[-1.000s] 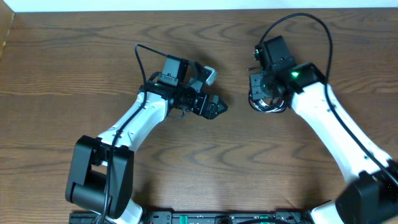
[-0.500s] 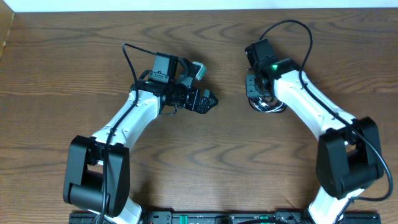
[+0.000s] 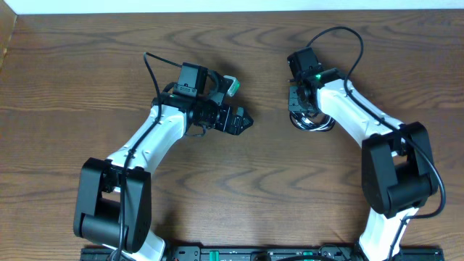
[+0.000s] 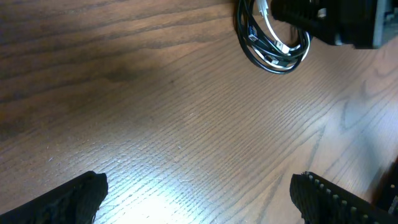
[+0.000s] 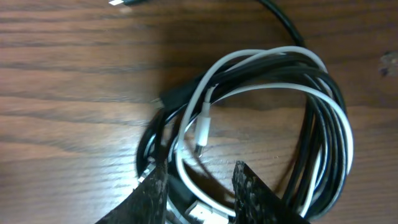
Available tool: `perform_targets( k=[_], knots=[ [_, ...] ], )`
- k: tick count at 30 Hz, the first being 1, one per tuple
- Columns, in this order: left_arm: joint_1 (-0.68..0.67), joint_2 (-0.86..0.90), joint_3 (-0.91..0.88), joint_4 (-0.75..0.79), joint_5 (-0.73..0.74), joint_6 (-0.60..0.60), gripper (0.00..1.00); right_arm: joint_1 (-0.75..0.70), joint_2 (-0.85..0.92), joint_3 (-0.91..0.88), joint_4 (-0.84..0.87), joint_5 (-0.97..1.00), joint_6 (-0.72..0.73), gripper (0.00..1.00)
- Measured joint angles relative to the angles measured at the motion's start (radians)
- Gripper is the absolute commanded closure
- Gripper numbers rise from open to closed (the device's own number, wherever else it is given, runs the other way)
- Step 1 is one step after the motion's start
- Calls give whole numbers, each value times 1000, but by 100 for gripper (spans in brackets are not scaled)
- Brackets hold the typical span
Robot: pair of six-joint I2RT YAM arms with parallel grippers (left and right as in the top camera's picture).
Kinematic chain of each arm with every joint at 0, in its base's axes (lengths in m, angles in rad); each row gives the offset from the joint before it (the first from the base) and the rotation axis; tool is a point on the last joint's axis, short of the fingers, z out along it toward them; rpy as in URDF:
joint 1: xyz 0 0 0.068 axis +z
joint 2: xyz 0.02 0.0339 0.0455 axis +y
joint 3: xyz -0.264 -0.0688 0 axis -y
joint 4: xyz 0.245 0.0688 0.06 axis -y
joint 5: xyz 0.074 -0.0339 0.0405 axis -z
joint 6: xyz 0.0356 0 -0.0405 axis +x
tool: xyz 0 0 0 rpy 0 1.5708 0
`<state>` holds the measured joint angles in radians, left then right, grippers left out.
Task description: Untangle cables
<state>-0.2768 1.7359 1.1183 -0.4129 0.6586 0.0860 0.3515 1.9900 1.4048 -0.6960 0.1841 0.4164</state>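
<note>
Found the cables (image 5: pixel 261 106) wound into one small coil, flat on the bench (image 3: pixel 72 72) and directly under the right claw (image 5: pixel 200 183). Saw the white cord (image 5: pixel 202 124) threaded through the loops of the black cord (image 5: pixel 314 134), its small plug end lying inside the ring just ahead of the tips. Noted that claw's fingers a little apart, astride a few strands at the near edge of the coil, with room to spare in the gap. Spotted a black strand trailing off on the far side of the coil. Found the left claw (image 4: pixel 199 190) spread wide and holding nothing, low over bare wood, with the coil well ahead of it and off to one side.
</note>
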Motion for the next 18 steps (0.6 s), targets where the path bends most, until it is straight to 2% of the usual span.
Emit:
perform_targets(
  k=[18],
  knots=[
    [0, 0, 0, -7, -3, 0, 1, -5, 45, -2, 50, -13, 0, 73]
  ],
)
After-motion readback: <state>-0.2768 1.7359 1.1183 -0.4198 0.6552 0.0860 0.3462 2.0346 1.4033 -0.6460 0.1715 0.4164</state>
